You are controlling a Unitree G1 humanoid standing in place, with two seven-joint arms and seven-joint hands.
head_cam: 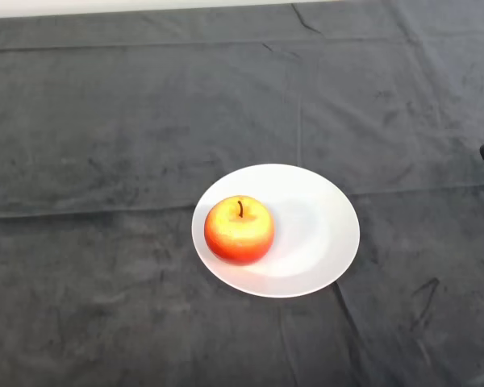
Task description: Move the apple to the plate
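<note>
Already on plate | apple (239, 230) sits upright, stem up, on the left part of the white plate (323, 234), centre of frame | dark cloth (105, 121) covers the counter | robot hand: only a dark fingertip shows at the right edge, state cannot be told

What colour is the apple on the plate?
The apple is red and yellow with a dark stem, on a white plate, seen in the head view.

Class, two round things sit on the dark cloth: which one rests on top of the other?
The apple, red and yellow with its stem up, rests on the left part of the flat white plate.
</note>
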